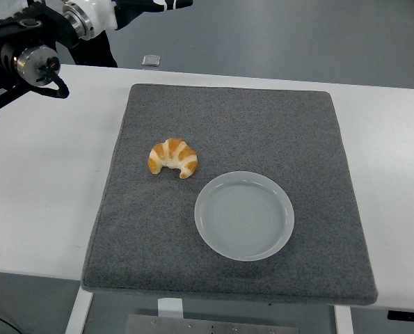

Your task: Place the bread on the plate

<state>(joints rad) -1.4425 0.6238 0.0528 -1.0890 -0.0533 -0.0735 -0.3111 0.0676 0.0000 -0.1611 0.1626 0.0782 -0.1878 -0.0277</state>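
Bread (pixel 172 157), a croissant with brown and pale bands, lies on the grey mat (pixel 276 118), left of centre and apart from the plate (pixel 244 216). The plate is empty and sits on the same mat, below and to the right of the croissant, with a narrow strip of mat left between the two. The croissant's long axis runs roughly left to right, slightly tilted, and its two tips curl down toward the near edge of the table (pixel 40 181).

Only the left arm (pixel 26 52) is seen, raised at the top left corner and well apart from the bread. From there the croissant lies forward of nothing useful: it is down and to the right, toward the middle of the mat, so a long reach inward and downward is judged to be needed before any grasp can be made. The right arm is not in view, which leaves the left as the only arm that can be counted nearer.

The left hand (pixel 147 3) is cut off by the top edge, with only a sliver of dark fingers showing; whether they are spread or curled cannot be told, and nothing is seen held. A small grey object (pixel 150 60) on the floor beyond the table cannot be identified.
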